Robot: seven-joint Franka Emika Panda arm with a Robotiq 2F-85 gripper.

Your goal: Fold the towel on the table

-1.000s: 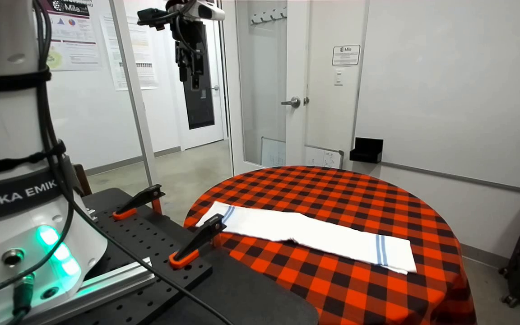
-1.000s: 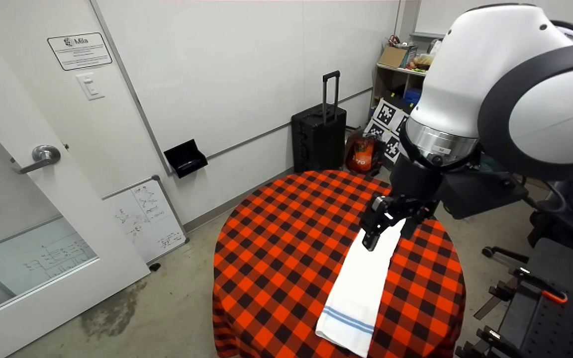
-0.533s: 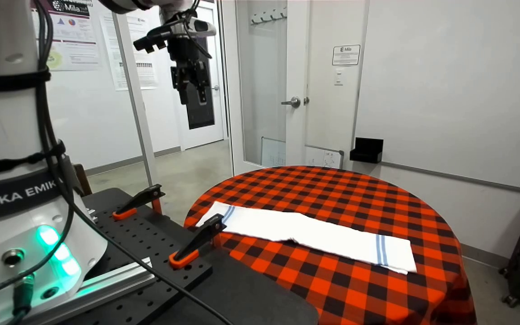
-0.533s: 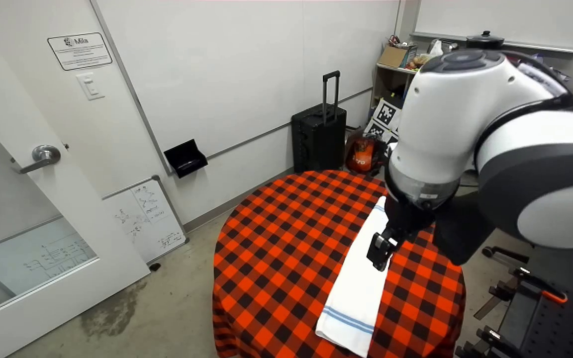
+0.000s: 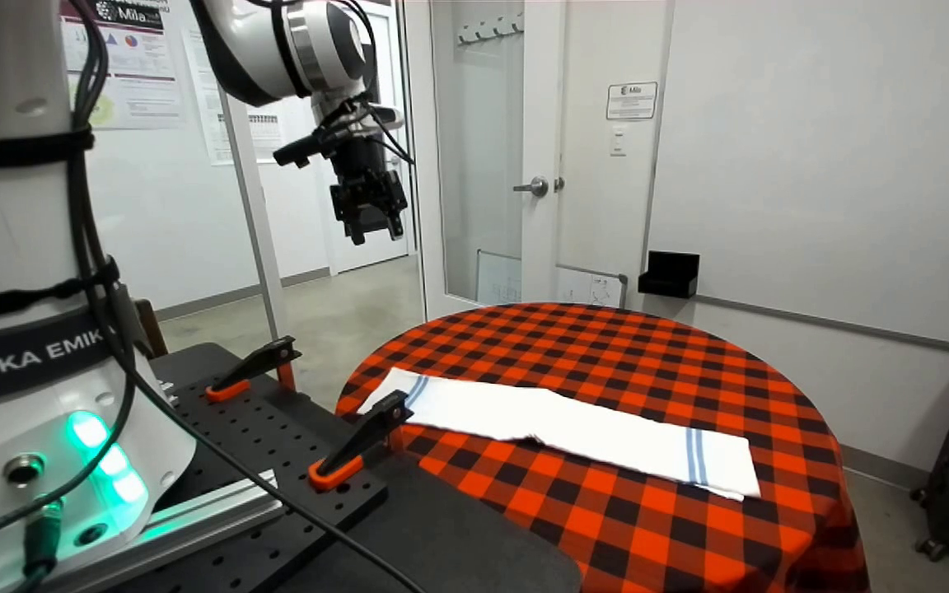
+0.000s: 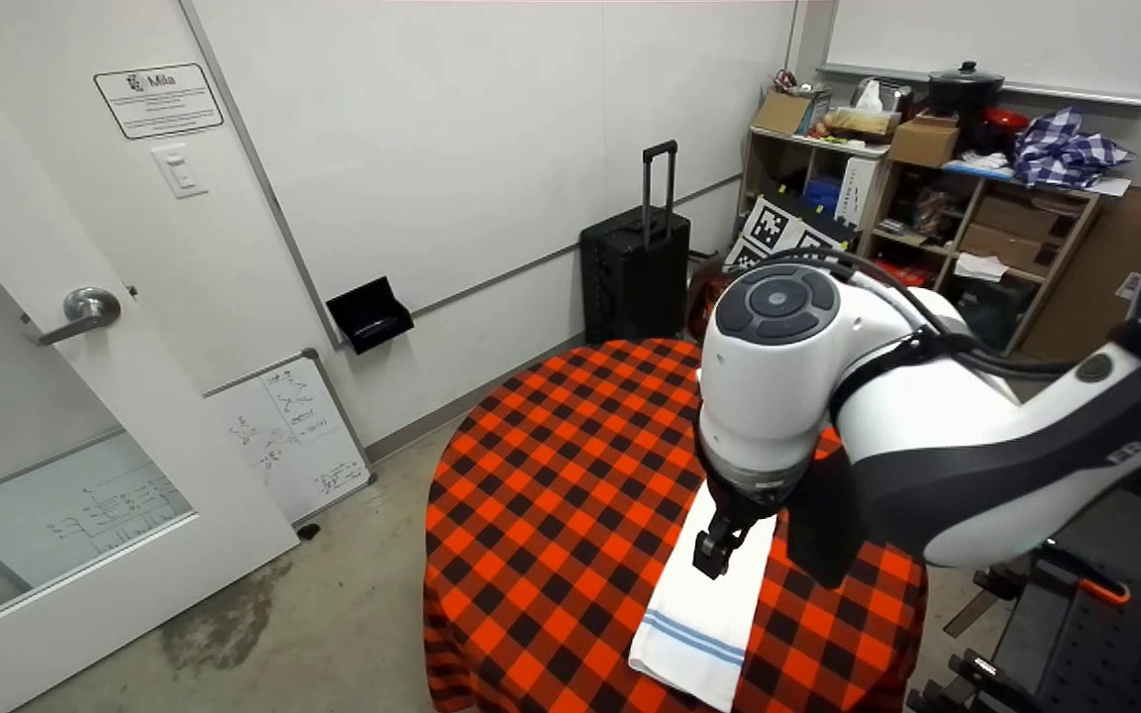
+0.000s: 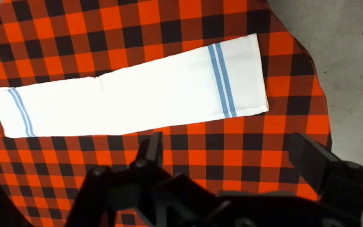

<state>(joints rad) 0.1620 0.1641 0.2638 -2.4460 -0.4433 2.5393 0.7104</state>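
The white towel (image 5: 557,424) lies flat as a long narrow strip on the round table (image 5: 623,354), which has a red-and-black checked cloth. Blue stripes cross the towel near both of its ends. In an exterior view (image 6: 699,599) the arm hides its far part. In the wrist view the whole towel (image 7: 131,97) shows, with a small kink in its upper edge. My gripper (image 5: 377,235) hangs well above the table, touching nothing. In the wrist view my gripper's fingers (image 7: 226,135) are wide apart, with only checked cloth between them, just beside the towel's long edge.
Black clamps with orange pads (image 5: 359,445) hold the robot's base plate beside the table. A black suitcase (image 6: 635,282) and loaded shelves (image 6: 977,218) stand beyond the table. A door (image 6: 85,396) and a whiteboard (image 6: 298,436) stand to one side.
My gripper has come down and turned; in an exterior view it has moved from over the towel's far part toward its near striped end. The towel has not moved.
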